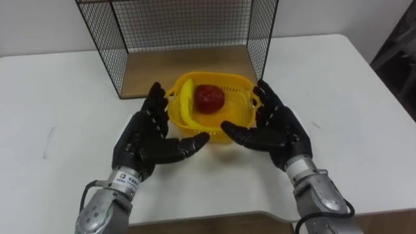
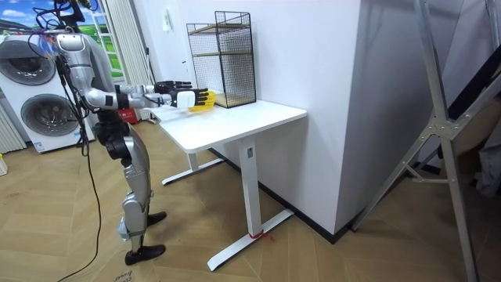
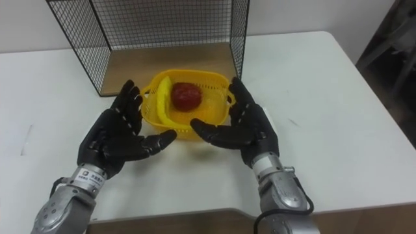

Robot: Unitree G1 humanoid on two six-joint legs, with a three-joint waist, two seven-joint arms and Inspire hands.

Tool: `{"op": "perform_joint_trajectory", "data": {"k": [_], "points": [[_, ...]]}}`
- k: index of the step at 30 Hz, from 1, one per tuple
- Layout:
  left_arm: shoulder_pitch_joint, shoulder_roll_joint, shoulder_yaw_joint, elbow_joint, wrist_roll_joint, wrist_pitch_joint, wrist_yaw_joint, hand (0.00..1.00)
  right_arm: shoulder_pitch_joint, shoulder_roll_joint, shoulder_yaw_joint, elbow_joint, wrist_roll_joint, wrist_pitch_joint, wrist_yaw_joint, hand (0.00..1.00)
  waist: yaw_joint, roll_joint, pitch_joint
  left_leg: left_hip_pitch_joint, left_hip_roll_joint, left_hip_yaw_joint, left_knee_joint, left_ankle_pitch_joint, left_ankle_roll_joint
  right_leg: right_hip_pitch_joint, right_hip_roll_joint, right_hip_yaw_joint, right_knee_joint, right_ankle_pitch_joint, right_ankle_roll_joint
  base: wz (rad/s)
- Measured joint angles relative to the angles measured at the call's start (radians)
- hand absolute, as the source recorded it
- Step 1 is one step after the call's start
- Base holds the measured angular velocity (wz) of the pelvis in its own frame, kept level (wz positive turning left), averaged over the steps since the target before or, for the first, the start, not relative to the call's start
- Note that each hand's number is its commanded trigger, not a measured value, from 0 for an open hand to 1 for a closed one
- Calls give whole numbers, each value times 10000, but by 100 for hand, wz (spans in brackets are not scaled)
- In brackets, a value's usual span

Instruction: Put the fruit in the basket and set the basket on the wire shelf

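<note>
The banana point(image 1: 186, 101) and red apple point(image 1: 209, 97) are in the yellow basket point(image 1: 229, 82), near the back edge of the table point(image 1: 338, 78), just in front of the wire shelf point(image 1: 110, 39), and the left hand point(image 1: 146, 140) and right hand point(image 1: 276, 127), both open, are on each side of it, so next they should press in and lift it onto the shelf.

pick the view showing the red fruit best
Left eye view: the red fruit lies unobstructed in the basket beside the banana. The right eye view shows the same; in the room view it is too small to tell.

Basket point(image 1: 221, 78) yellow, lattice walls; round fruit point(image 1: 209, 99) red; banana point(image 1: 186, 101) yellow; wire shelf point(image 1: 188, 26) black grid, brown floor; table point(image 1: 338, 97) white.
</note>
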Motion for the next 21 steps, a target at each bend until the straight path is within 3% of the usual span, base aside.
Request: {"op": "perform_joint_trajectory", "data": {"k": [11, 21], "points": [[-58, -154, -31, -23, 1, -19, 0, 0, -108, 168, 31, 288, -49, -104, -5, 0, -13, -203, -62, -47, -2, -4, 42, 0, -1, -8, 1, -19, -5, 0, 0, 0], [-154, -243, -72, -23, -4, -19, 8, 0, -118, 273, 28, 291, 87, -65, -7, 0, -9, -175, -75, -3, 2, -18, 62, 1, -1, 7, 6, -37, 0, 0, 0, 0]]}}
